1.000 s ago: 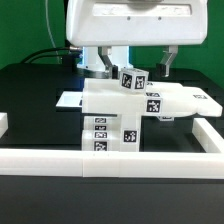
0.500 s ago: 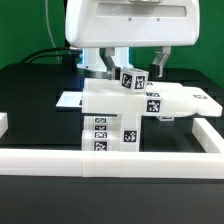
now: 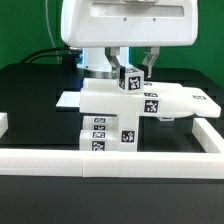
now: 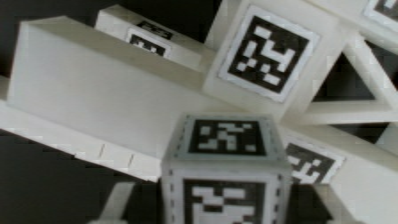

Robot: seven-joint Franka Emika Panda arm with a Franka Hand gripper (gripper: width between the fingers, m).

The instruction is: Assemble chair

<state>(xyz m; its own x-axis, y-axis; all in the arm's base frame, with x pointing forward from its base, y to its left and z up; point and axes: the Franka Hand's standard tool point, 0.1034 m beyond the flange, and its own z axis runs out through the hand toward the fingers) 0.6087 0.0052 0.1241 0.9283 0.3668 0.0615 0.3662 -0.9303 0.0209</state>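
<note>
The chair stands partly joined in the middle of the exterior view. A wide white slab [image 3: 110, 98] lies across a tagged block [image 3: 112, 133]. On top of the slab a cube-ended leg [image 3: 131, 80] stands upright with tags on its faces. My gripper [image 3: 133, 68] hangs straight down over it. One finger presses each side of the cube, so it is shut on the leg. In the wrist view the leg's tagged cube [image 4: 228, 150] fills the lower middle between the jaws of my gripper [image 4: 228, 205]. Behind it lie the tagged slab parts [image 4: 267, 55].
The long plain white border rail [image 3: 110, 161] runs across the front, with a raised end at the exterior view's right [image 3: 208, 128]. A thin flat white piece [image 3: 66, 100] pokes out from under the chair at the exterior view's left. Black table surrounds it all.
The fingers stood wide apart on both sides of the leg's cube. They have closed inward onto it. The cube has turned, and the arm and the chair parts have shifted slightly to the exterior view's left.
</note>
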